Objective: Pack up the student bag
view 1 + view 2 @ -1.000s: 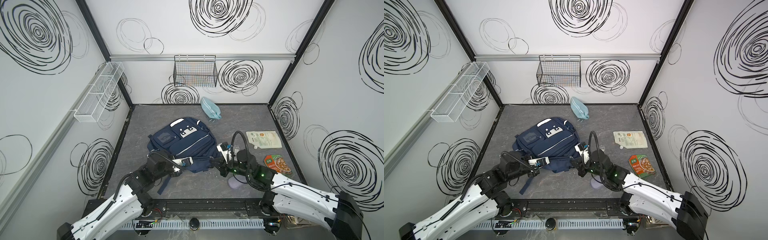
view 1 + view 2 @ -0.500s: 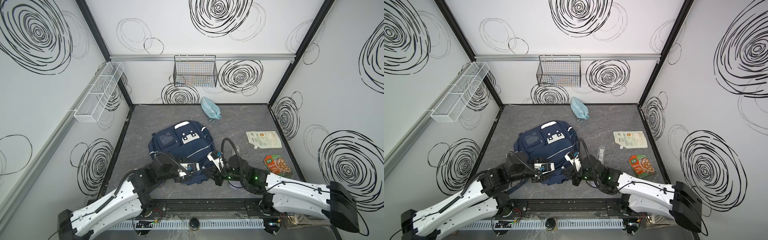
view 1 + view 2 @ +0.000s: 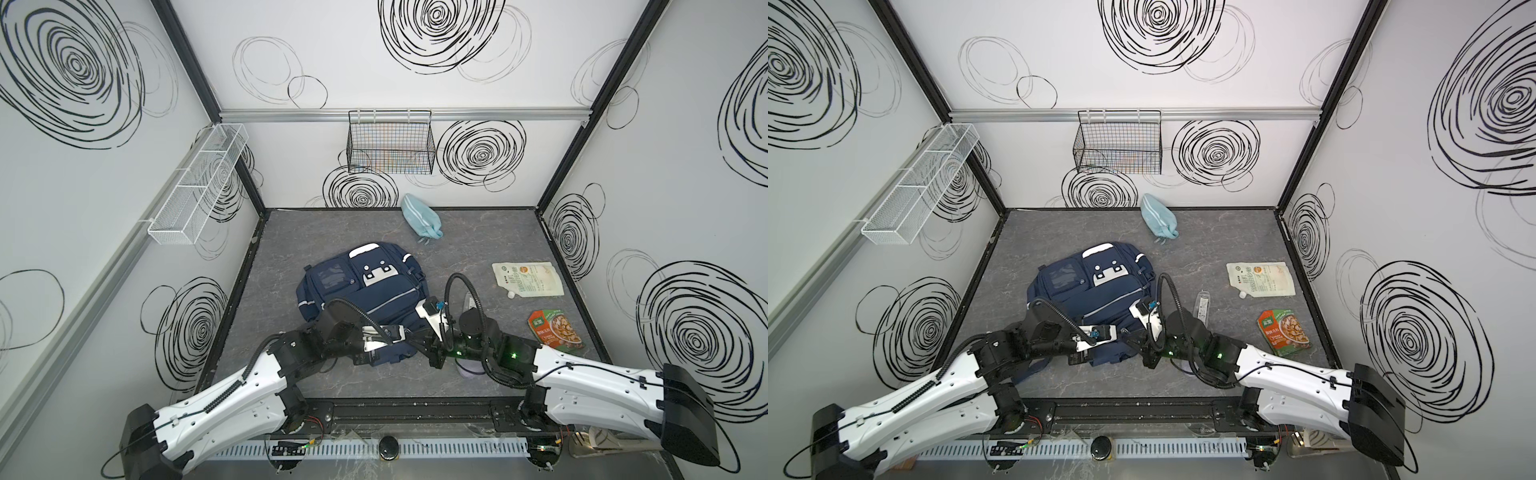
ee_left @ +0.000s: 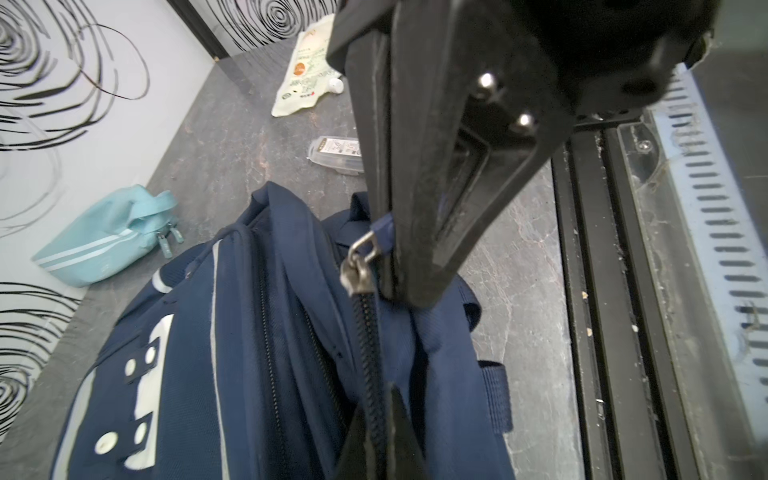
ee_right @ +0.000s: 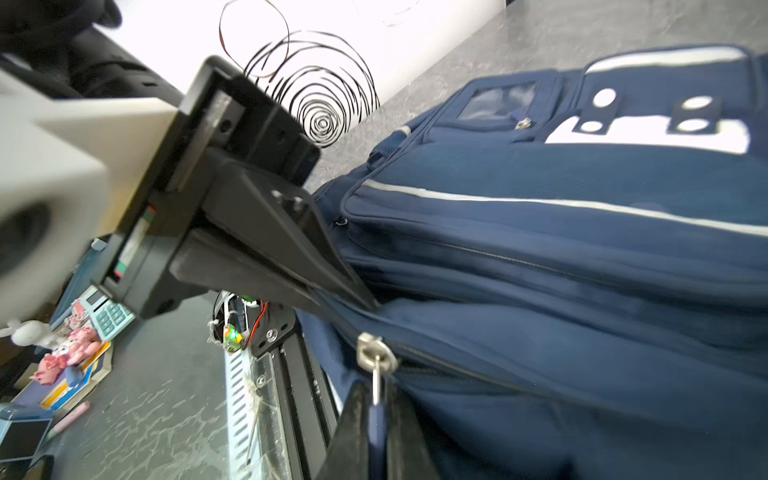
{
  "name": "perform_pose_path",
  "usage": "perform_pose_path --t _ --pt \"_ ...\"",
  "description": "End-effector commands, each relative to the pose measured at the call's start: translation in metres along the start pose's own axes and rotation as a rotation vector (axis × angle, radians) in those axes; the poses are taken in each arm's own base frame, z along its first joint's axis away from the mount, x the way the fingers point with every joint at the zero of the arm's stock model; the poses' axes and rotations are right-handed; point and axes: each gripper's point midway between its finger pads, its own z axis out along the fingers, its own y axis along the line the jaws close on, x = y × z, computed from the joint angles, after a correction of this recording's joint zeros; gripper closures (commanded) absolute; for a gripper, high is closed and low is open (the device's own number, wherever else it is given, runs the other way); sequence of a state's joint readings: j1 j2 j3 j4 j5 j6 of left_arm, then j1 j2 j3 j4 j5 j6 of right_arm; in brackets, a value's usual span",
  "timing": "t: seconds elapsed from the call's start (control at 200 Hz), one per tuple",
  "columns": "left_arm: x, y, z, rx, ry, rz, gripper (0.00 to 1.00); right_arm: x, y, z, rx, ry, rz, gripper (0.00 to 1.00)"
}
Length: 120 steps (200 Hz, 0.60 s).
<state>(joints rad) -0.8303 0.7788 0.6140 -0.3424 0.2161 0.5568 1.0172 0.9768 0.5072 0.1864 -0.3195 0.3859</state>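
A grey marbled table [image 3: 332, 232] fills the floor of a white booth whose walls are scribbled with black swirls. Two white arms reach in from its near edge, the left arm [image 3: 232, 399] and the right arm [image 3: 602, 382], and meet over the near end of the bag [image 3: 374, 291]. The navy bag lies at the middle of the table, slightly left, front pockets and white dotted patch facing up, its zipped end towards the arms. A white mesh shelf [image 3: 195, 187] hangs on the left wall and a black wire basket [image 3: 390, 145] on the back wall. A light blue pouch [image 3: 419, 216] lies against the back wall, apart from the bag. To the right, well clear of the bag, are a cream sachet [image 3: 528, 279] with a spout and, nearer the front, a red and green packet [image 3: 555, 328]. A clear case [image 3: 1203, 305] lies between the bag and those two. In the right wrist view the left pincer [image 5: 361, 299] is pressed together on a fold of the bag's fabric just beside the zip. The right pincer [image 5: 374, 419] is closed on the blue tab of the zip pull [image 5: 375, 361], whose metal slider sits on the zip right at the fingertips.
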Motion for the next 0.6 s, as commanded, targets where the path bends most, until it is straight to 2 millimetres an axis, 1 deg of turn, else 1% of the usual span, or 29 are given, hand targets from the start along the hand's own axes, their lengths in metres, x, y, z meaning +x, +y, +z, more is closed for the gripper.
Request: perform_pose_path --t 0.0,0.105,0.165,0.21,0.27,0.375,0.38,0.39,0.415,0.44,0.465,0.495,0.51,0.595 --pt "0.020 0.020 -0.021 -0.134 0.063 0.019 1.00 -0.014 -0.037 -0.018 0.123 -0.058 0.033 1.00" --pt "0.032 0.028 -0.037 -0.191 0.105 0.023 1.00 -0.003 -0.065 -0.031 0.189 -0.056 0.073 1.00" --pt "0.037 0.031 -0.045 -0.216 0.119 0.022 1.00 0.001 -0.076 -0.036 0.218 -0.056 0.085 1.00" --pt "0.039 0.032 -0.050 -0.231 0.124 0.022 1.00 0.001 -0.081 -0.037 0.226 -0.058 0.094 1.00" --pt "0.042 0.034 -0.055 -0.248 0.135 0.026 1.00 -0.002 -0.078 -0.035 0.202 -0.062 0.085 1.00" --pt "0.044 0.037 -0.061 -0.273 0.158 0.033 1.00 -0.016 -0.053 -0.027 0.090 -0.075 0.056 1.00" --pt "0.044 0.038 -0.062 -0.273 0.158 0.032 0.99 -0.017 -0.052 -0.027 0.086 -0.076 0.055 1.00" --pt "0.044 0.038 -0.062 -0.274 0.158 0.030 0.92 -0.019 -0.049 -0.026 0.080 -0.080 0.052 1.00" --pt "0.041 0.038 -0.062 -0.270 0.153 0.021 0.72 -0.023 -0.042 -0.024 0.064 -0.085 0.043 1.00" --pt "0.038 0.036 -0.061 -0.253 0.142 0.013 0.55 -0.026 -0.034 -0.022 0.045 -0.090 0.031 1.00" --pt "0.031 0.034 -0.060 -0.231 0.122 0.004 0.43 -0.029 -0.025 -0.020 0.025 -0.096 0.019 1.00" --pt "0.024 0.030 -0.058 -0.200 0.098 -0.015 0.37 -0.032 -0.015 -0.017 0.001 -0.101 0.005 1.00" --pt "0.019 0.028 -0.057 -0.183 0.081 -0.024 0.35 -0.034 -0.010 -0.016 -0.011 -0.104 -0.001 1.00" --pt "-0.010 0.022 -0.048 -0.121 -0.014 -0.086 0.34 -0.036 0.009 -0.008 -0.065 -0.107 0.006 1.00"
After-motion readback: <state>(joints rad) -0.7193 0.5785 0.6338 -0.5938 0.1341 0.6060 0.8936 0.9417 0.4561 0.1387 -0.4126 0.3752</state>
